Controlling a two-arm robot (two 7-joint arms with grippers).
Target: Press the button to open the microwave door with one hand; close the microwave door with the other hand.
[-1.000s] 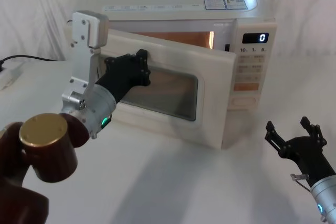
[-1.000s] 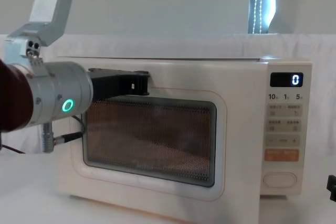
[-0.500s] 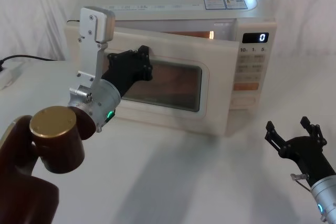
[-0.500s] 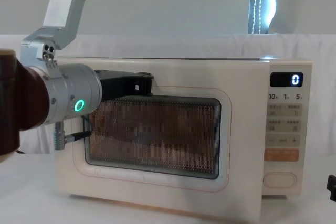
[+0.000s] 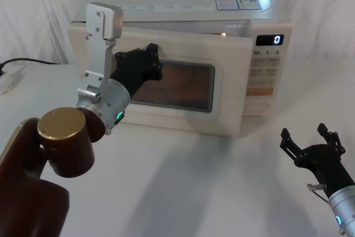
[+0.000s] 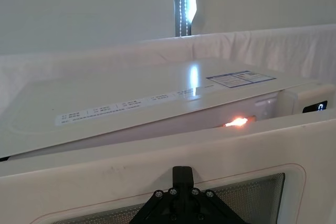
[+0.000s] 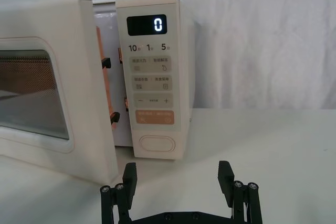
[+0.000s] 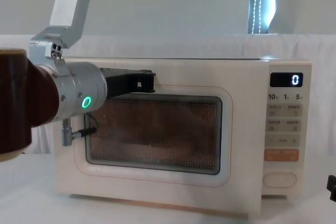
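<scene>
- Head view, centre of the frame: the microwave door [image 5: 183, 84] stands slightly ajar, a lit gap along its top edge.
- Left gripper [image 5: 145, 66] presses against the door's upper left; whether its fingers are apart I cannot tell.
- Right gripper [image 5: 310, 140] hovers lower right over the desk [image 5: 211, 187], fingers spread apart.
- Button [image 7: 156, 144] sits at the panel's bottom, untouched.

L gripper [image 5: 148, 64]: fingertips hidden against microwave door [image 5: 183, 90], contact unclear; cut by frame edge in L wrist view | R gripper [image 5: 308, 140]: wrist cut by frame edge in head view | button [image 7: 156, 144]: too small to resolve in head view | panel key labels: illegible | top sticker [image 5: 237, 3]: text illegible
</scene>
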